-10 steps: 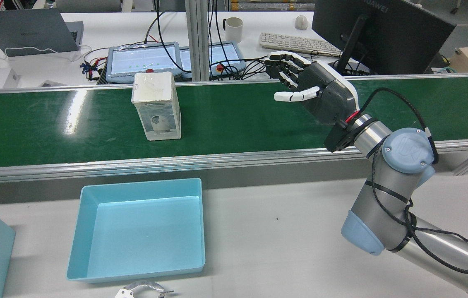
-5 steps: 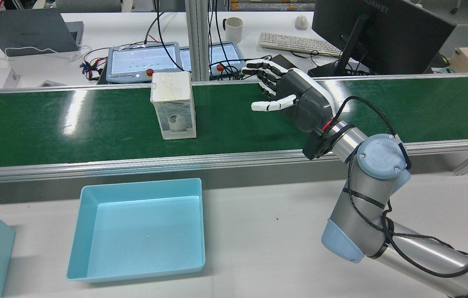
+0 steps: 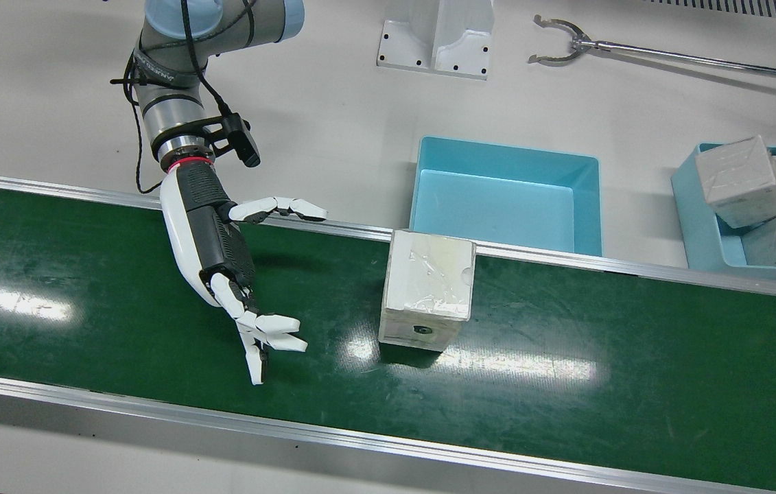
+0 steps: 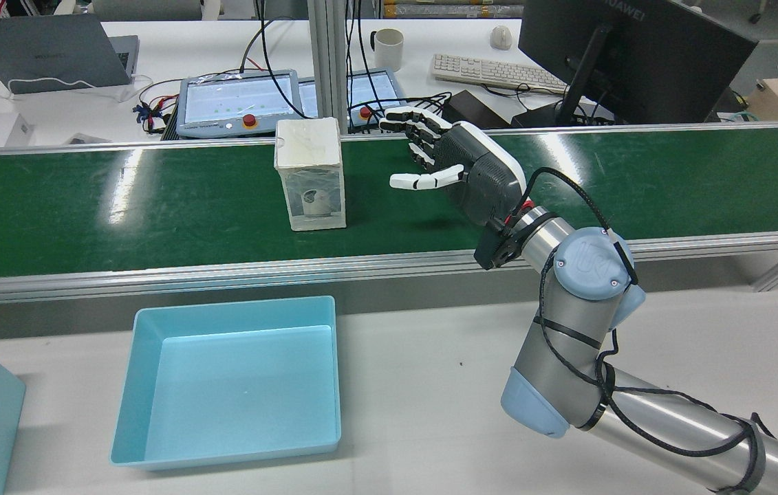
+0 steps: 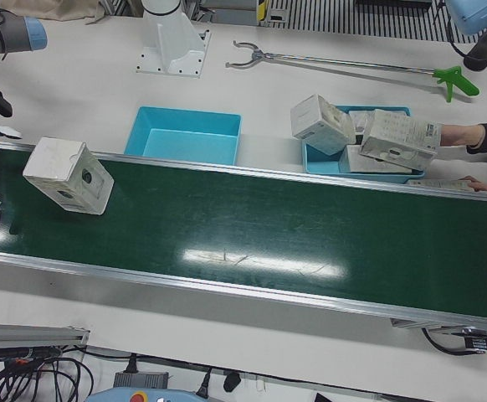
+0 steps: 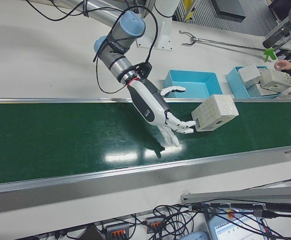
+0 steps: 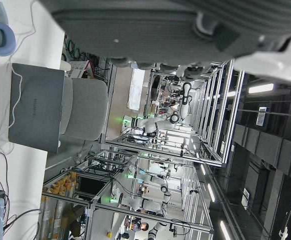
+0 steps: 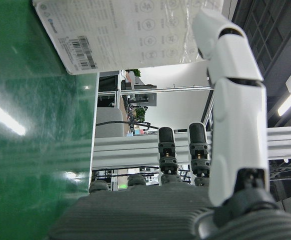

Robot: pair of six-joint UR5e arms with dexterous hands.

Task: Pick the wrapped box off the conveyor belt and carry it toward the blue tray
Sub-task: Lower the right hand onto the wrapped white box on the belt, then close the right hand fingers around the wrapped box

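Green belting carries the wrapped box (image 4: 309, 173) upright, nearer the conveyor belt's (image 3: 86, 288) tray-side rail than its far edge, across from the blue tray (image 4: 237, 385). The right hand (image 4: 444, 168) hovers just beside the box, fingers spread and empty, apparently so the box can pass between them. A barcode label shows in the right hand view, its print unreadable. The left hand is open.
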